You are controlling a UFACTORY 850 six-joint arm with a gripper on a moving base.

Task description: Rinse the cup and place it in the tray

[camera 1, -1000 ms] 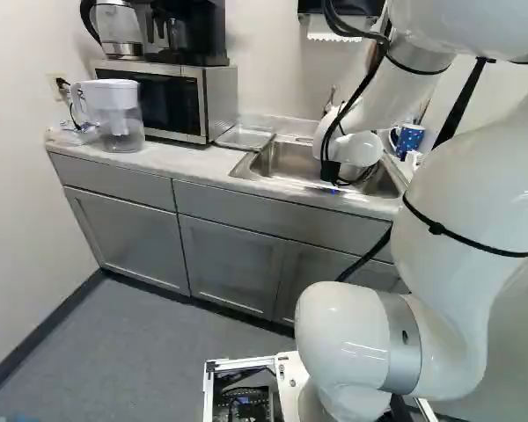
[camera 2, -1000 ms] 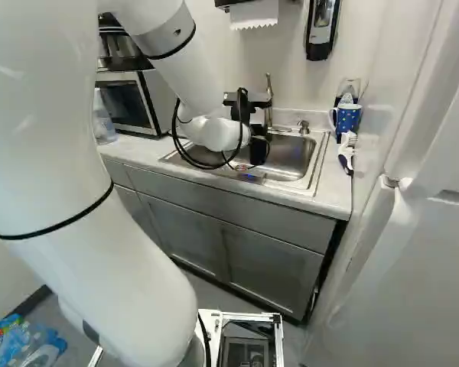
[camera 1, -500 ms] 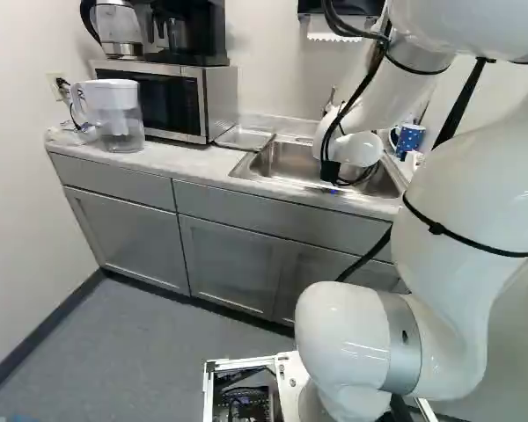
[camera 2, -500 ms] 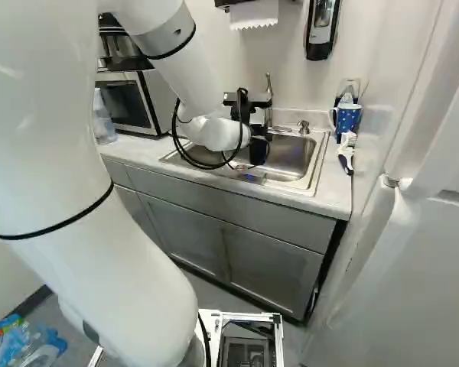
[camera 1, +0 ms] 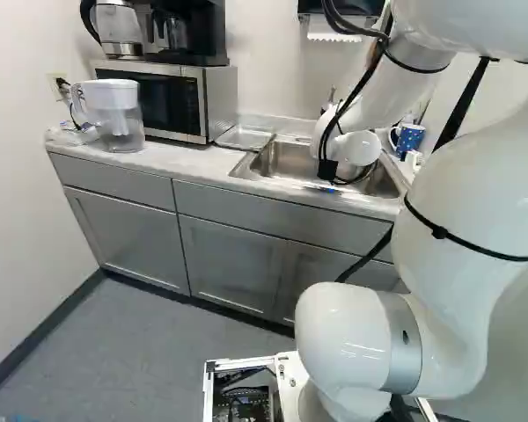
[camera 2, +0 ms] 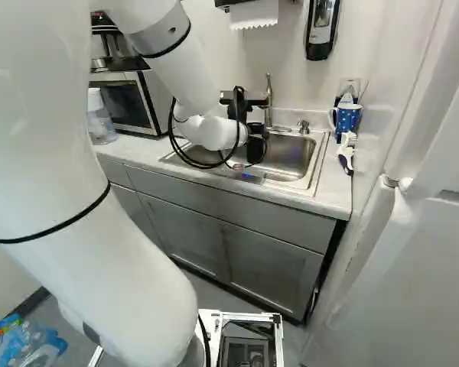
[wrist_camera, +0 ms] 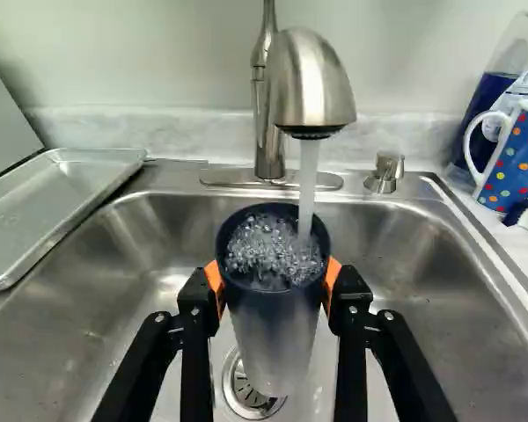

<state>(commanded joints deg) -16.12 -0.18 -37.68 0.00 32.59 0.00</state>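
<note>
Rinsing looked under way—the jaws (wrist_camera: 274, 278) gripped the cup (wrist_camera: 274, 321) beneath the running tap (wrist_camera: 313, 83)—with emptying and the tray (wrist_camera: 53, 204) left.

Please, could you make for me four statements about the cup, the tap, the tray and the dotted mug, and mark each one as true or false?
1. Water runs from the tap into the cup. True.
2. The cup is already in the tray. False: the tool holds it over the sink.
3. The tool grips the cup from two sides. True.
4. The dotted mug is under the running water. False: it stands on the counter beside the sink.
</note>
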